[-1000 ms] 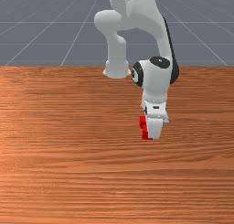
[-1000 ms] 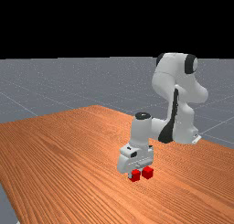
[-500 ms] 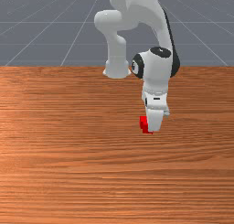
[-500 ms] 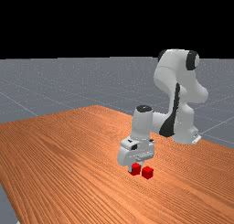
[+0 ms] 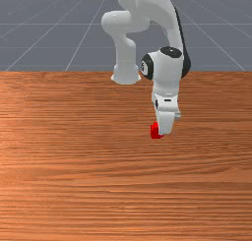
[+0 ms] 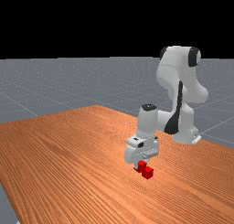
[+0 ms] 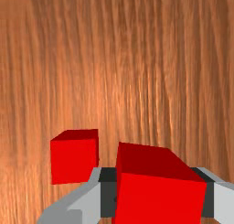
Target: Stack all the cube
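Your claw (image 6: 140,167) has one red cube (image 7: 157,200) pinched firmly, raised above the bench (image 6: 73,163). You'll find the other red cube (image 6: 147,173) resting on the bench just beside it, toward the far view's near right.

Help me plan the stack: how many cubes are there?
2: one cube held in the gripper, the other cube lower, on the table. The gripper could hide more.

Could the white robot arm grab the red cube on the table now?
Probably not: its fingers are shut on another red cube, leaving no grip free for the red cube on the table.
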